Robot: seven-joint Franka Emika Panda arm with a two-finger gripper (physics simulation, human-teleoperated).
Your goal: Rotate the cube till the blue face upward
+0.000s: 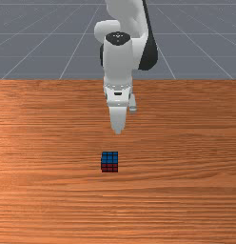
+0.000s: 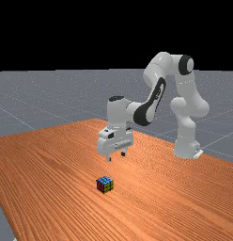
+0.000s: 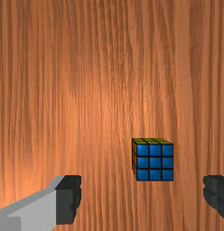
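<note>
My gripper (image 2: pixel 116 156) hangs above the table in the far view, with its two fingers wide apart and nothing between them. The Rubik's-type cube (image 2: pixel 104 184) rests on the wood lower down, its blue face up, with red and yellow sides showing. In the front view the cube (image 1: pixel 110 162) has blue on top and red toward the camera, nearer that camera than the hand. The wrist view has the blue face of the cube (image 3: pixel 154 162) toward the camera, beyond the open gripper (image 3: pixel 142 194) and below fingertip height.
The orange-brown wooden table (image 1: pixel 186 190) lies under the cube and the hand. Its far edge crosses the front view behind the gripper. The arm's base stands at the far view's right.
</note>
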